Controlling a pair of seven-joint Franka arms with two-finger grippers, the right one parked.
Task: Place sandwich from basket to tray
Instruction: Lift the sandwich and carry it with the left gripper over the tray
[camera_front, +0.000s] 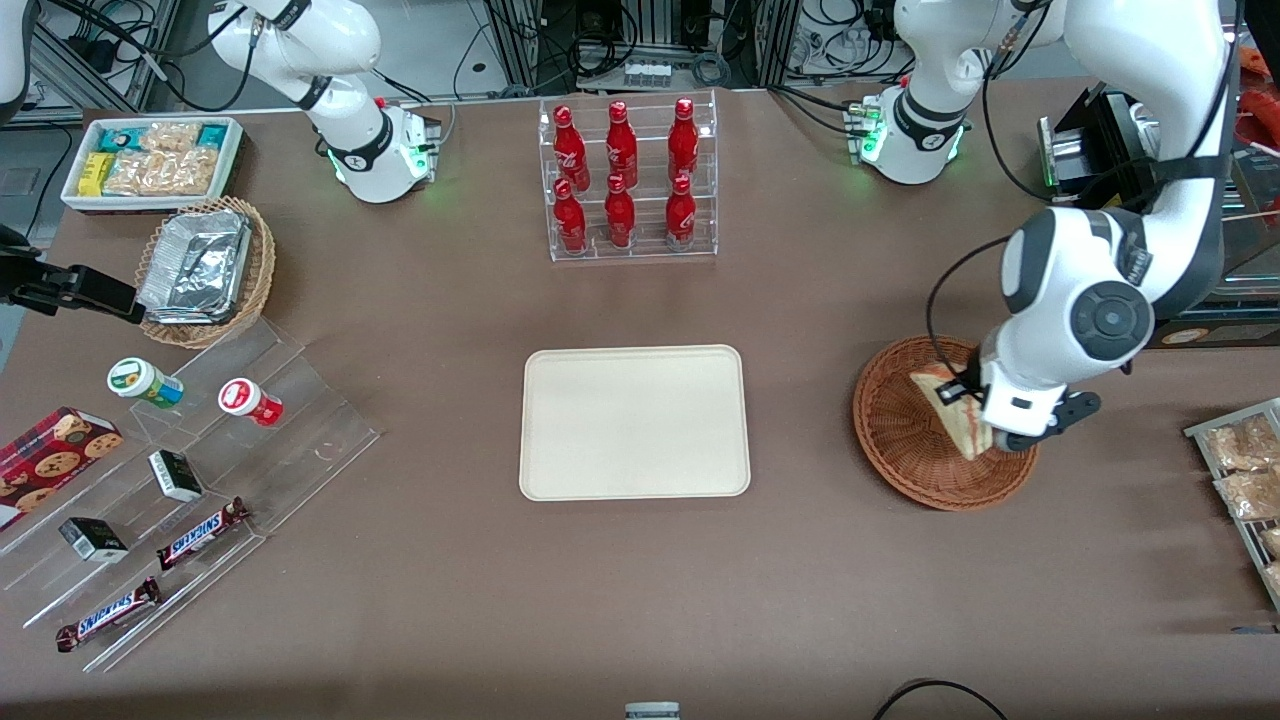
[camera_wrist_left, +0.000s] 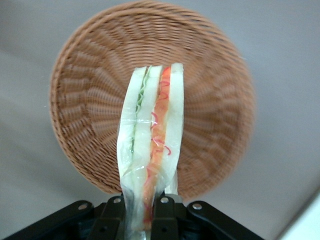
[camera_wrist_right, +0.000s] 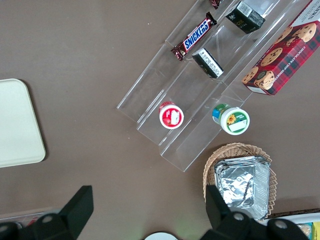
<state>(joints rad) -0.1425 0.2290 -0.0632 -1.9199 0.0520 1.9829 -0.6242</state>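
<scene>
The gripper (camera_front: 1000, 440) was positioned over the reddish-brown wicker basket (camera_front: 900, 440) toward the working arm's end of the table (camera_front: 420, 600). Its fingers (camera_wrist_left: 165, 220) were closed on one end of the plastic-wrapped sandwich (camera_wrist_left: 150, 155), which was held above the basket floor with its cut edge of red and green filling layers shown to the wrist camera. Whether the sandwich touched the basket could not be determined. The cream rectangular tray (camera_front: 633, 422) was located at the table's centre, well apart from the basket.

Lab: robot arms (camera_front: 1100, 290), cable clutter (camera_front: 640, 40)
</scene>
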